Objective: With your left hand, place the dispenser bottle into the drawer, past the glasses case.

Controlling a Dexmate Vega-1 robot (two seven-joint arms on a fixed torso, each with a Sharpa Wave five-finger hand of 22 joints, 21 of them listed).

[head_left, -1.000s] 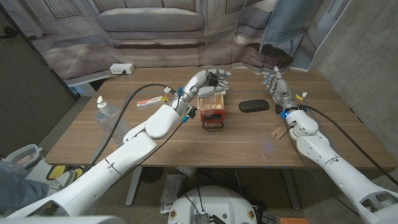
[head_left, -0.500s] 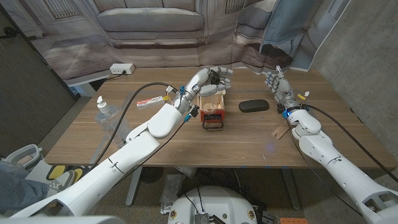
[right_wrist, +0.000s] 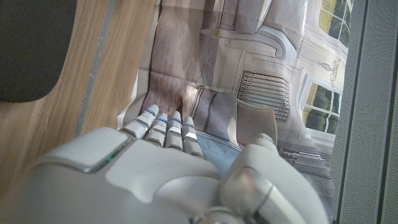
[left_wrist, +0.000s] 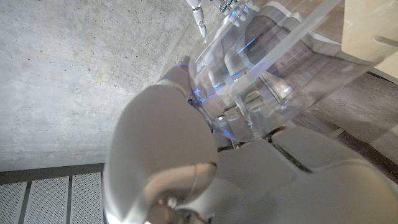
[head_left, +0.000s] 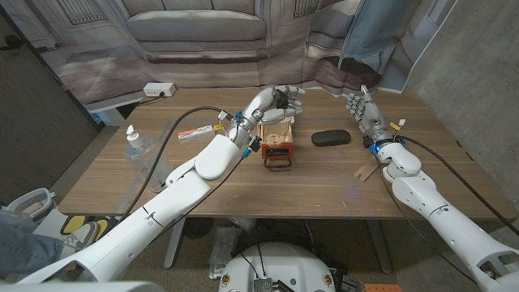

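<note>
My left hand [head_left: 278, 100] hovers over the far end of a small wooden drawer [head_left: 277, 136] with a red and black front, at the table's middle. In the left wrist view its fingers [left_wrist: 237, 63] grip a clear dispenser bottle [left_wrist: 283, 53] with a tube inside, close to the drawer's pale wood [left_wrist: 373, 25]. A black glasses case [head_left: 331, 138] lies on the table just right of the drawer and appears as a dark shape [right_wrist: 28, 50] in the right wrist view. Beyond the case my right hand [head_left: 362, 109] stands open, fingers up, holding nothing.
A second clear pump bottle [head_left: 135, 144] stands near the table's left edge. A red-labelled tube [head_left: 197, 131] lies left of the drawer, and a white power strip [head_left: 159, 89] sits at the back left. A small wooden piece [head_left: 365, 170] lies by my right wrist.
My left hand has shifted slightly farther and to the right over the drawer's back end, still holding the bottle. The right hand has barely moved.
</note>
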